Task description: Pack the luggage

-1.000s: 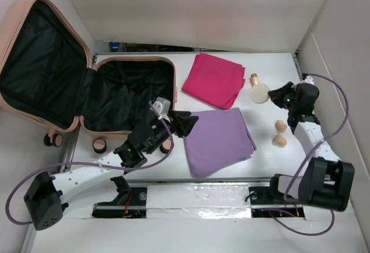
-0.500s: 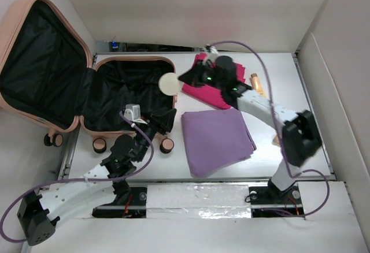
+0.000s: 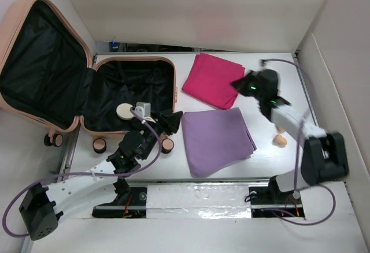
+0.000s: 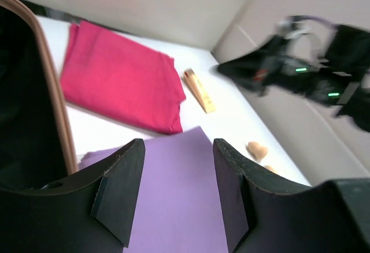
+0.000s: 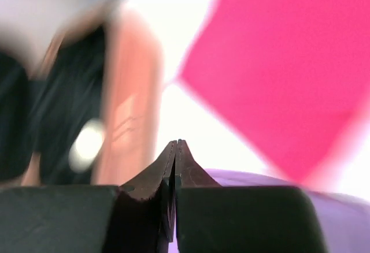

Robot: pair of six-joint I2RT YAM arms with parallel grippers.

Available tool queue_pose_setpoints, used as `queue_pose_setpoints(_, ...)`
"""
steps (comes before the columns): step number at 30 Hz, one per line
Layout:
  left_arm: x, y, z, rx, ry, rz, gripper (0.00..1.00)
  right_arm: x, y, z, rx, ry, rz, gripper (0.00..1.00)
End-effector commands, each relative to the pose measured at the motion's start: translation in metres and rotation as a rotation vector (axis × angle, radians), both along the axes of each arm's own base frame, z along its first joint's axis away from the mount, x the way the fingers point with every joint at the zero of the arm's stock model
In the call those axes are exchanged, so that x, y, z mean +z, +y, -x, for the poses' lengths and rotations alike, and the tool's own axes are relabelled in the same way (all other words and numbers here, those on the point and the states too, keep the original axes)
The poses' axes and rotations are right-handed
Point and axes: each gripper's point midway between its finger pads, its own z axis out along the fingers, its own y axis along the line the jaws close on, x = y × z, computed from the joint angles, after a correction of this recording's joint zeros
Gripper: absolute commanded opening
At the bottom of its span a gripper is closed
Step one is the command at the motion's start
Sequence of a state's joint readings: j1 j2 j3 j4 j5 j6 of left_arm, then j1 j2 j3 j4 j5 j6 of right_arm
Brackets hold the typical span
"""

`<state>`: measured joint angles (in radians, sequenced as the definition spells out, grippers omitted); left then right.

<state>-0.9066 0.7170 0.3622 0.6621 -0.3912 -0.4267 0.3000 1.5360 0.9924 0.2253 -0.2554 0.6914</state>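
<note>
Top external view: I'm seeing the luggage (image 3: 49, 62) lying open at upper left, its wheels (image 3: 99, 145) facing the frame's bottom edge. The left gripper (image 3: 171, 120) is gaping empty, and the right gripper (image 3: 240, 84) is pinching closed on nothing.

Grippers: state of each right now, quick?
Left gripper: open, nothing between its fingers.
Right gripper: shut, holding nothing.
</note>
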Motion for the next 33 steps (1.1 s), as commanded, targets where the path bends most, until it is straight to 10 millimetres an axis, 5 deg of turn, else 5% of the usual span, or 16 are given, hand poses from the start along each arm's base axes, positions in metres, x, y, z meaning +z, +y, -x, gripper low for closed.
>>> queue_pose_setpoints(1, 0.024, -0.025, 0.001, -0.109, -0.049, 0.001, 0.48, 0.000, -0.135, 0.026, -0.397, -0.025, 0.173, 0.00)
queue_pose_setpoints(3, 0.018, -0.040, 0.003, -0.170, -0.028, -0.022, 0.48, -0.018, -0.200, 0.045, -0.591, -0.007, 0.240, 0.00)
queue_pose_setpoints(4, 0.020, -0.044, 0.004, -0.190, -0.029, -0.024, 0.48, -0.028, -0.246, 0.060, -0.722, 0.030, 0.266, 0.06)
queue_pose_setpoints(5, 0.019, -0.047, 0.006, -0.207, -0.029, -0.027, 0.48, -0.038, -0.268, 0.077, -0.795, 0.051, 0.285, 0.12)
queue_pose_setpoints(6, 0.017, -0.053, 0.008, -0.236, -0.024, -0.028, 0.48, -0.044, -0.288, 0.087, -0.858, 0.069, 0.312, 0.21)
queue_pose_setpoints(7, 0.017, -0.053, 0.007, -0.240, -0.027, -0.021, 0.48, -0.048, -0.315, 0.097, -0.930, 0.080, 0.315, 0.40)
queue_pose_setpoints(10, 0.018, -0.058, 0.010, -0.273, -0.025, -0.026, 0.48, -0.060, -0.331, 0.105, -0.936, 0.131, 0.337, 0.65)
queue_pose_setpoints(14, 0.018, -0.058, 0.011, -0.277, -0.029, -0.021, 0.48, -0.077, -0.332, 0.103, -0.872, 0.247, 0.386, 0.85)
queue_pose_setpoints(26, 0.023, -0.055, 0.014, -0.279, -0.034, -0.011, 0.48, -0.130, -0.296, 0.099, -0.649, 0.366, 0.275, 0.77)
queue_pose_setpoints(33, 0.024, -0.051, 0.014, -0.263, -0.038, -0.009, 0.48, -0.137, -0.289, 0.087, -0.597, 0.385, 0.224, 0.71)
